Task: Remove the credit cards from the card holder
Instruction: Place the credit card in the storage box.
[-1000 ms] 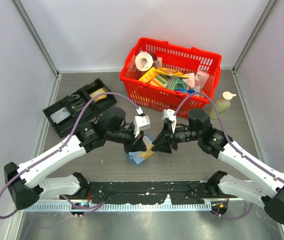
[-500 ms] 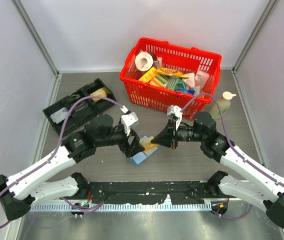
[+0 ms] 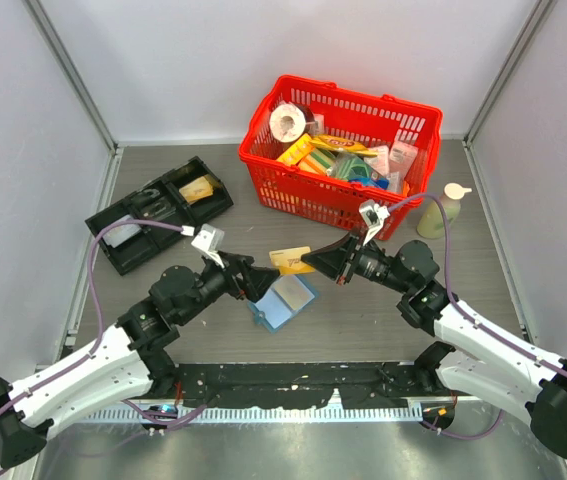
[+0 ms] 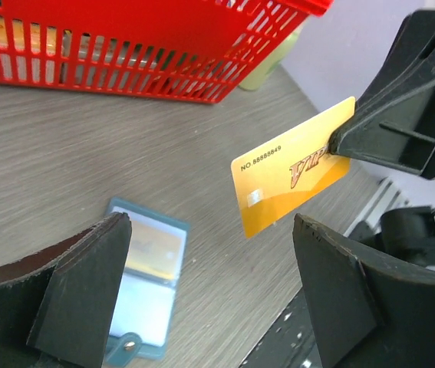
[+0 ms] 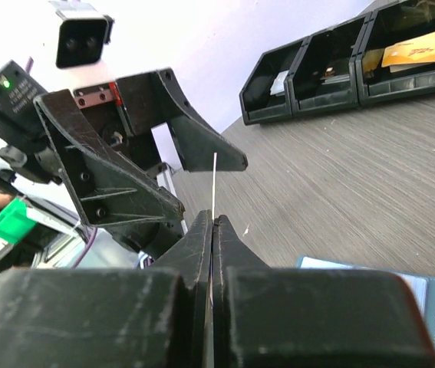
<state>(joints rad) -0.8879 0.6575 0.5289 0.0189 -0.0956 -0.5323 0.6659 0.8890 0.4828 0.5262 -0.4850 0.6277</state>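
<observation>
- One gold-orange card (image 4: 294,172) is held off the desk (image 3: 343,320), pinched by one end in the closed jaws of the right gripper (image 3: 310,262), whose arm reaches leftward.
- One card holder (image 3: 285,300) lies open on the desk just below that card.
- One tan card (image 3: 200,189) lies in the black tray (image 3: 153,210).
- The left gripper (image 3: 253,283) reaches toward the holder, its jaws wide apart and empty.

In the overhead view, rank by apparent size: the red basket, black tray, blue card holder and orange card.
1. red basket
2. black tray
3. blue card holder
4. orange card, held off the table by the right gripper, so its rank is less sure
</observation>
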